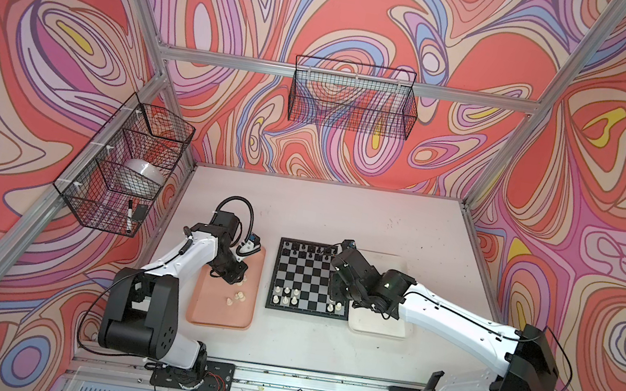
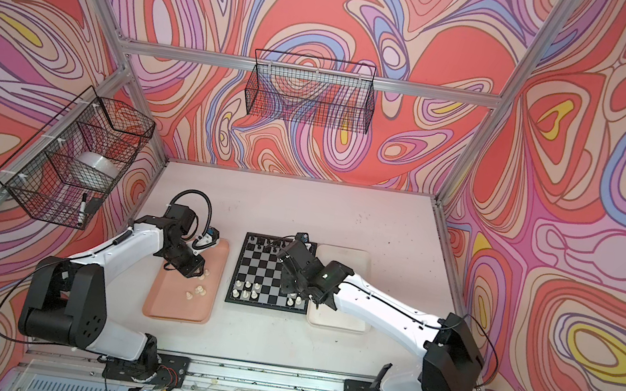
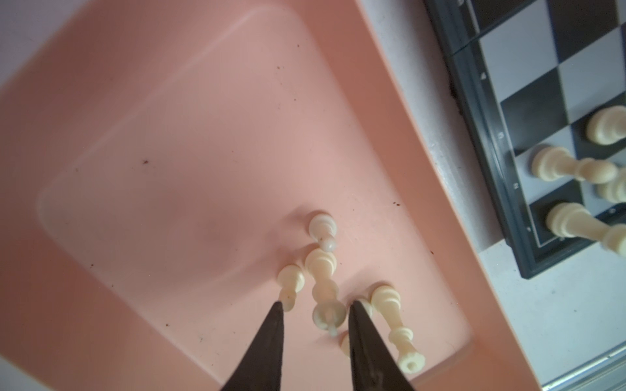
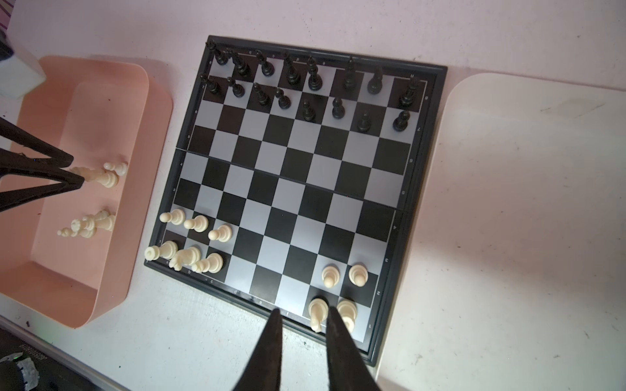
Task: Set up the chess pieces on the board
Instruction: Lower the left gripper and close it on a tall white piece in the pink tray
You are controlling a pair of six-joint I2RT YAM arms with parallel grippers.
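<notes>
Inspecting the pick-up in the pink tray (image 3: 169, 135): my left tool (image 3: 315, 304) hangs released, its tips astride one cream piece (image 3: 326, 314) in a tight cluster, not yet touching it. Neighbours (image 3: 389, 304) lie just beside both tips. I judge the close should be slow and centred, followed by a straight lift, or a neighbour gets pinched along. The board (image 1: 303, 275) sits on the desk (image 1: 341, 217) beside the tray; its black pieces (image 4: 314, 81) look fully set, and the cream rows show gaps mid-board. My right tool (image 4: 304, 309) hovers over the board's near edge, tips parted, gripping nothing visible.
</notes>
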